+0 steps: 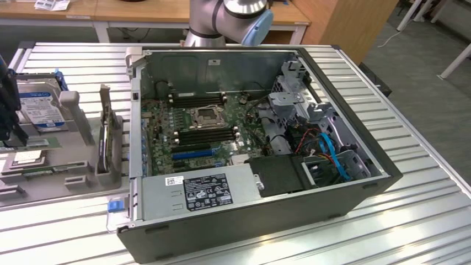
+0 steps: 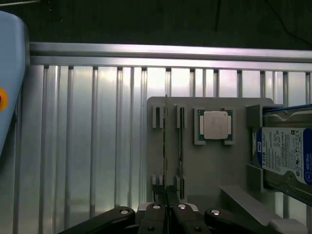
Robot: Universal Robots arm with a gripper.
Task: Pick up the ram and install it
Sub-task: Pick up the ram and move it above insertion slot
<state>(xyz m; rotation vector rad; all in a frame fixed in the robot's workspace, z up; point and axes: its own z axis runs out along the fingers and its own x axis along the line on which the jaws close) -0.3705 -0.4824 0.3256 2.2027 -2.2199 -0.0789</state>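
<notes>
Now | wrist view: gripper (image 2: pixel 168 208) closed tight, ram stick held edge-on, over another ram (image 2: pixel 165 146) standing edge-on in grey holder (image 2: pixel 209 170) beside CPU (image 2: pixel 215 125) | exterior view: holder at nine o'clock of open computer case (image 1: pixel 257 221).

Edge-cropped — hard drive (image 2: pixel 285 156); pincer (image 2: pixel 167 208)

Arm (image 1: pixel 213 19) behind computer case (image 1: pixel 243 226): thick round tube, shiny grey metal, pale blue cap on joint. Gripper (image 2: pixel 167 210): black, flat bars reaching out to both sides, round silver screws in row. Pale blue cover (image 2: pixel 9 73), small orange dot.
</notes>
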